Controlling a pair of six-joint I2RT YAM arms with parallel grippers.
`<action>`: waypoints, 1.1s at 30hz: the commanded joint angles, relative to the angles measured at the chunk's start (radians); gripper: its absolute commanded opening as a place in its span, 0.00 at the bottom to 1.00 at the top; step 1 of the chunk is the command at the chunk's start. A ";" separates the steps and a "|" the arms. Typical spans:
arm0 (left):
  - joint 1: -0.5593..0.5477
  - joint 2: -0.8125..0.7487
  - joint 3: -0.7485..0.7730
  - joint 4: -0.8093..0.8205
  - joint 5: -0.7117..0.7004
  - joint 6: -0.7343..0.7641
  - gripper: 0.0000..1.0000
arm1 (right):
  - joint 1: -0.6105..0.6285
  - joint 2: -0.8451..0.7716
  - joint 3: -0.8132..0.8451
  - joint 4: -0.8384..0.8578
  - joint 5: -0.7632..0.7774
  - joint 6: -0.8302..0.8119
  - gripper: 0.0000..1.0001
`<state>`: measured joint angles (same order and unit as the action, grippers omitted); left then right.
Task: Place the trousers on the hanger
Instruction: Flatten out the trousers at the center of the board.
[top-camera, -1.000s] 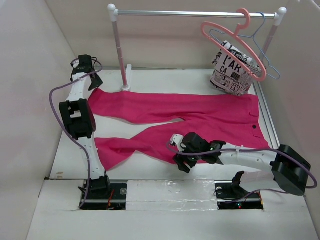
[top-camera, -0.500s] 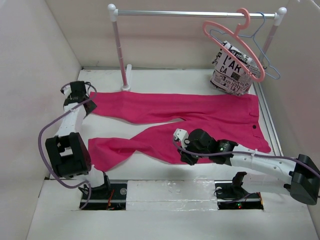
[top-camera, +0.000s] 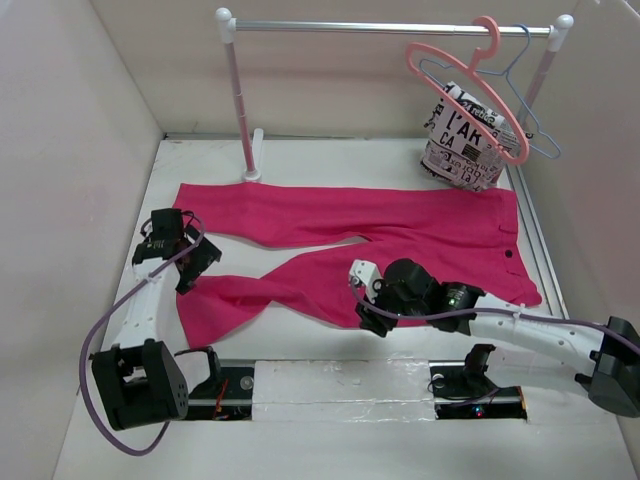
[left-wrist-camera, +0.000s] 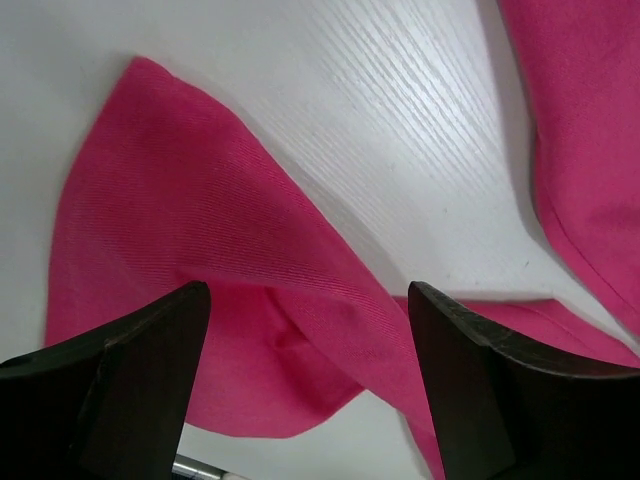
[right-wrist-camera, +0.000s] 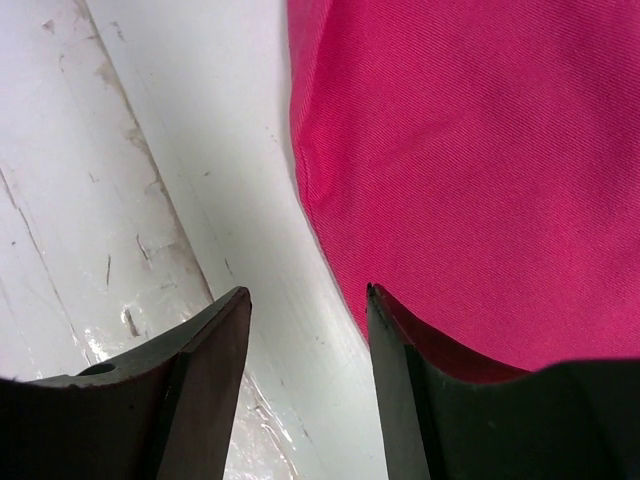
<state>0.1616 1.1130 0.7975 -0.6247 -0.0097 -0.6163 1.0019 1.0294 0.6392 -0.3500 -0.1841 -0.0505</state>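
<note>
The trousers (top-camera: 400, 225) lie spread flat on the white counter (top-camera: 330, 165), waist toward the right wall and both legs running left. The hanger (top-camera: 460, 85) is not on the counter: it hangs by its hook from the rail (top-camera: 390, 27) at the far right, well away from both arms.

The left fingers (top-camera: 195, 268) stand spread wide above the far-left end of the near leg. In the left wrist view the left fingers (left-wrist-camera: 140, 380) frame that leg end: a pointed flap of the trousers (left-wrist-camera: 180, 260) reaches up and away from the gap, a fold sits right between the tips, and bare counter shows beyond. Whether the tips touch the cloth cannot be told.

The right fingers (top-camera: 368, 318) sit at the near edge of the same leg, about midway along it. In the right wrist view the right fingers (right-wrist-camera: 200, 380) are parted by a moderate gap and hold nothing. The edge of the trousers (right-wrist-camera: 480, 170) runs down to one finger, with the cloth spreading beyond it. The gap itself and the other finger are over bare, scuffed counter.
</note>
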 joint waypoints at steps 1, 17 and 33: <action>-0.013 0.024 0.002 -0.041 0.056 -0.014 0.74 | 0.003 0.008 0.034 0.063 -0.034 -0.035 0.56; -0.137 0.165 -0.018 0.036 0.070 0.009 0.60 | -0.020 0.671 0.484 0.285 -0.256 -0.075 0.74; -0.155 0.128 0.314 -0.016 0.020 0.010 0.00 | -0.029 0.684 0.456 0.451 -0.226 0.015 0.00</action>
<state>0.0063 1.2938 0.8989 -0.6487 0.0437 -0.6041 0.9798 1.8458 1.1061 0.0135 -0.4561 -0.0360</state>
